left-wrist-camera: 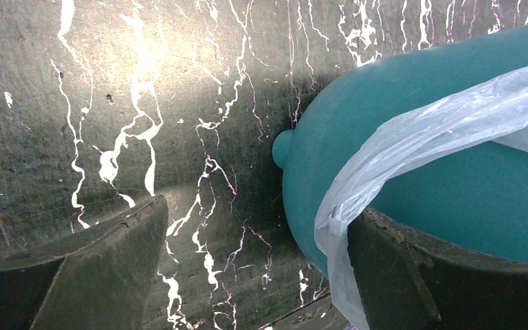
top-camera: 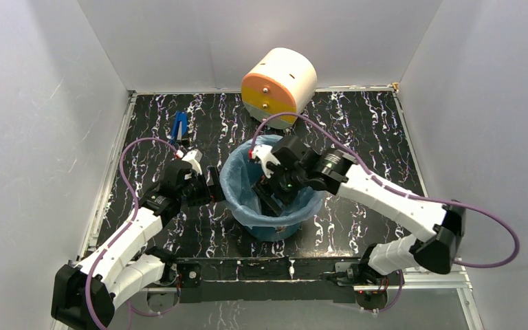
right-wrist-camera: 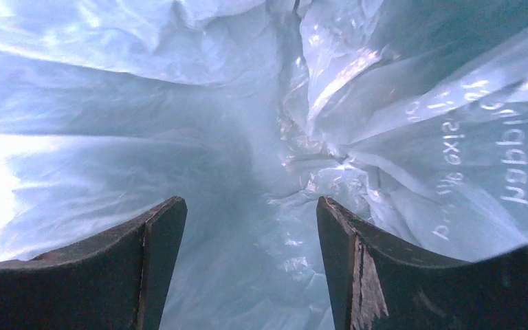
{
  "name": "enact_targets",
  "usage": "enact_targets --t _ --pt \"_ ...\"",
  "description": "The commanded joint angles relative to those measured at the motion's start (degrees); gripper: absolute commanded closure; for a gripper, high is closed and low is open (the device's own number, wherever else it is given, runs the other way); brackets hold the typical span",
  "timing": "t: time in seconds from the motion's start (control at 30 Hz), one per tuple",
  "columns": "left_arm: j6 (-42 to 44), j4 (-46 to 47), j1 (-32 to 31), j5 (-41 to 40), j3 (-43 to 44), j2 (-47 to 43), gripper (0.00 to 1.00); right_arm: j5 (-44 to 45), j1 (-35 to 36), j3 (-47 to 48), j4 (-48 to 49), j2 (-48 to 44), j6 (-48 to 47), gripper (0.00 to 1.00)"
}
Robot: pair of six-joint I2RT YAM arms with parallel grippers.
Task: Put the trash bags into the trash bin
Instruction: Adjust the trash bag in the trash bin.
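The teal-green trash bin (top-camera: 283, 228) stands mid-table. The light-blue trash bag (top-camera: 236, 177) lines it, its edge folded over the rim. My right gripper (top-camera: 269, 199) reaches down inside the bin. In the right wrist view it (right-wrist-camera: 251, 265) is open, with crinkled bag (right-wrist-camera: 179, 137) and white lettering all around and nothing between the fingers. My left gripper (top-camera: 214, 185) is at the bin's left rim. In the left wrist view it (left-wrist-camera: 254, 268) is open, the bin wall (left-wrist-camera: 316, 158) and the bag's hanging edge (left-wrist-camera: 412, 144) just inside its right finger (left-wrist-camera: 440, 275).
A cream-and-orange drum (top-camera: 278, 86) lies at the back of the table. A small blue object (top-camera: 179, 126) lies at the back left. White walls close in the black marbled table (top-camera: 371, 130) on three sides.
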Motion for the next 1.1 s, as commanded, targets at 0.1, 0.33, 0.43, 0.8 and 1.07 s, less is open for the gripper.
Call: enact_targets --t 0.1,0.33,0.43,0.8,1.07 --pt "0.5 -0.2 0.0 0.0 1.7 -0.7 0.06 7.9 0.1 5.0 7.3 -9.3 2.3 0.21" --pt "0.7 -0.4 0.1 -0.3 1.6 -0.8 0.05 43.7 0.1 -4.5 21.1 -26.0 5.6 0.01" --pt "0.4 -0.4 0.0 -0.7 1.4 -0.9 0.06 51.0 0.1 -6.7 23.0 -29.6 7.8 0.01" --pt "0.3 0.0 0.0 -0.2 1.3 -0.3 0.06 62.4 -11.1 -5.7 8.1 -28.4 18.1 0.01" --pt "0.4 -0.5 0.0 0.3 1.6 -0.6 0.06 13.0 -51.1 -13.7 11.2 -21.7 20.1 0.01"
